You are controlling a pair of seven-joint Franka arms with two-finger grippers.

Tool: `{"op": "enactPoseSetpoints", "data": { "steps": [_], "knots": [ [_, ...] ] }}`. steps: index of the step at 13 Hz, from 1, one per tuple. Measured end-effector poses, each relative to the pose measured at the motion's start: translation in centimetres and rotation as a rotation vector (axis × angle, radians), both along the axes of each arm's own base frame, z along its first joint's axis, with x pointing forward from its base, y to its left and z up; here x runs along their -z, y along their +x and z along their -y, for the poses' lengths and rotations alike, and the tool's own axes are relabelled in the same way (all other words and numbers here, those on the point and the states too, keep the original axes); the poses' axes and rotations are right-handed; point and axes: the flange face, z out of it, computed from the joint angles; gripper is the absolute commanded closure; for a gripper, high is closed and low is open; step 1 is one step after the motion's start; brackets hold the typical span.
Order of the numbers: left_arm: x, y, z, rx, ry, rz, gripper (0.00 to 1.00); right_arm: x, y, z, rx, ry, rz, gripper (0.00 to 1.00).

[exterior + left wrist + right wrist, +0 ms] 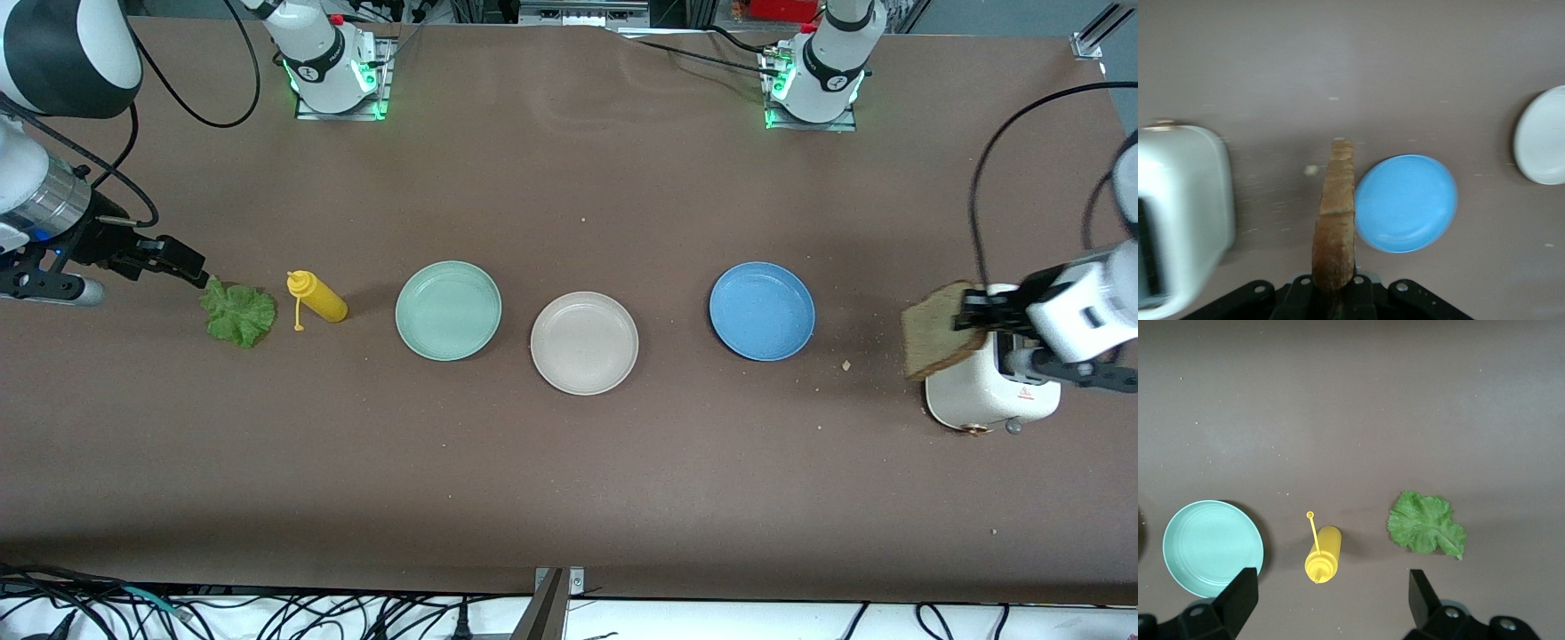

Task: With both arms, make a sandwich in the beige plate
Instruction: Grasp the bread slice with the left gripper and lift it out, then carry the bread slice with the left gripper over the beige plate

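Observation:
My left gripper (982, 313) is shut on a brown bread slice (941, 331) and holds it on edge in the air over the white toaster (987, 396). In the left wrist view the slice (1335, 217) stands up from the gripper (1333, 293). No second slice shows. The beige plate (584, 342) lies bare at the table's middle and also shows in the left wrist view (1541, 137). The green lettuce leaf (238, 313) lies toward the right arm's end. My right gripper (178, 260) is open and empty, up in the air beside the lettuce (1426, 523); its fingers (1238, 593) stand wide apart.
A yellow mustard bottle (317, 298) lies between the lettuce and a mint-green plate (448, 310). A blue plate (762, 310) sits between the beige plate and the toaster. Crumbs lie near the toaster. The wrist views show the bottle (1321, 553), mint plate (1213, 548) and blue plate (1406, 203).

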Motion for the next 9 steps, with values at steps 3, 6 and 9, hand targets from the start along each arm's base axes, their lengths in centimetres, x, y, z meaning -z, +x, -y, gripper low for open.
{"op": "enactPoseSetpoints", "data": {
  "steps": [3, 6, 9],
  "knots": [
    [5.6, 0.7, 6.9, 0.016, -0.179, -0.100, 1.00, 0.0, 0.0, 0.4, 0.007, 0.000, -0.002, 0.00],
    [10.4, 0.8, 12.3, 0.014, -0.332, -0.192, 1.00, 0.4, -0.1, 1.2, 0.020, -0.001, -0.024, 0.00],
    [14.9, 0.9, 17.2, -0.016, -0.462, -0.236, 1.00, 1.2, -0.1, 2.9, 0.046, -0.002, -0.049, 0.00]
  ]
}}
